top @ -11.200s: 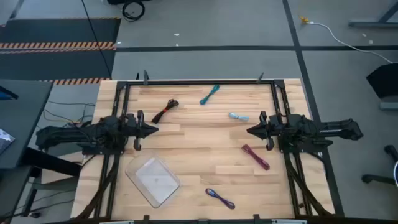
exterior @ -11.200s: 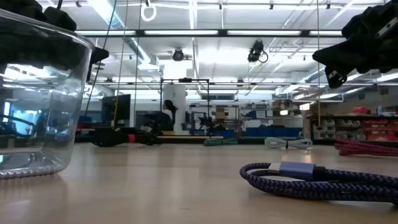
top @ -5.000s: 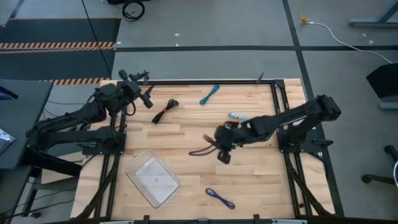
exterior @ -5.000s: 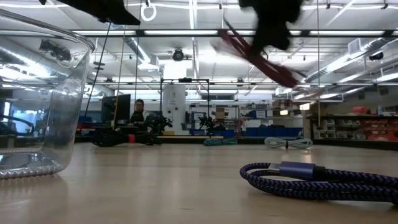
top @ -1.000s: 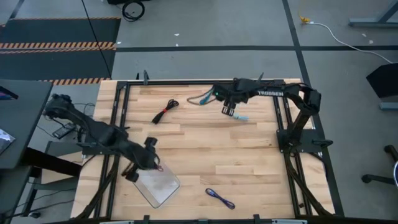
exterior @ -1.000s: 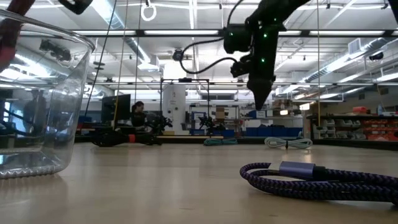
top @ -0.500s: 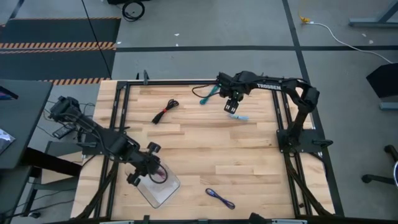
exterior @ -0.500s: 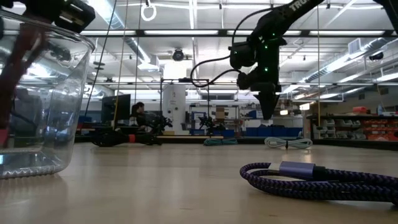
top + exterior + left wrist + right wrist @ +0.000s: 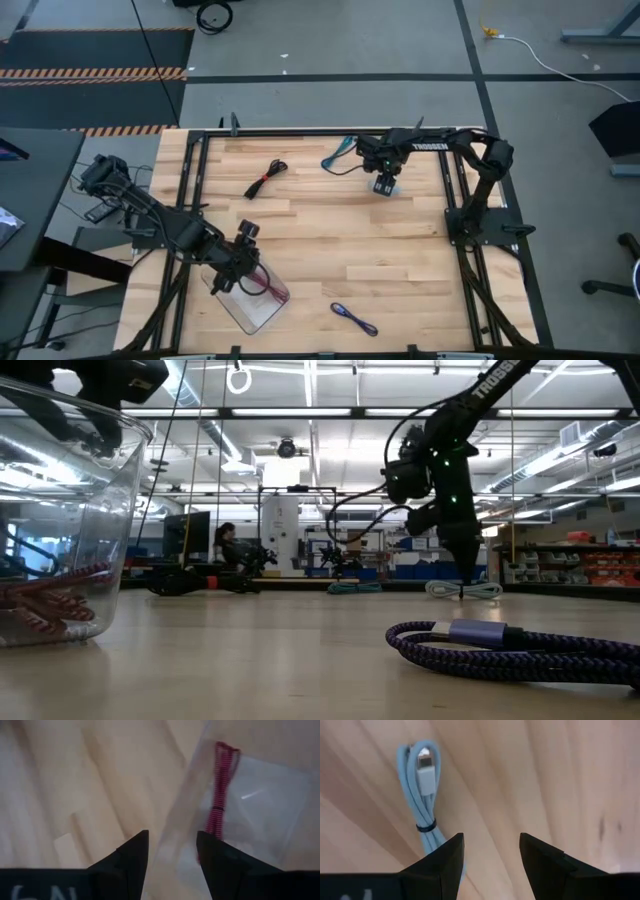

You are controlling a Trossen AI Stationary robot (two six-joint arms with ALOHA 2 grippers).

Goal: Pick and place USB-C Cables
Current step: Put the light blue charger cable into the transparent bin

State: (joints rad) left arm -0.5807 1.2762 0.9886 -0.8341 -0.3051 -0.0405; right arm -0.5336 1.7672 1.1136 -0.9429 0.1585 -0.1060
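My left gripper [image 9: 240, 266] [image 9: 172, 845] hangs open over the left end of the clear tray [image 9: 243, 310], holding nothing. The magenta cable [image 9: 268, 288] [image 9: 220, 795] lies loose on the tray's floor and shows through the wall in the low view [image 9: 50, 600]. My right gripper [image 9: 383, 184] [image 9: 491, 845] is open and points down, low over the table at the far right. The pale blue-grey cable [image 9: 422, 790] lies flat on the wood, its tail running beside one finger. The black-and-red cable [image 9: 265, 178], the teal cable [image 9: 337, 152] and the purple cable [image 9: 354, 319] lie on the table.
The purple cable [image 9: 500, 645] lies near the front edge, right of the tray. Black frame rails [image 9: 195, 180] run along the table's left, right and far sides. Bare wood lies in the middle between the two arms.
My left gripper has opened over the tray and let go of the magenta cable, which has dropped from hanging upright to lying on the tray's floor. My right gripper has come down and a little toward the near right, over the pale blue-grey cable.
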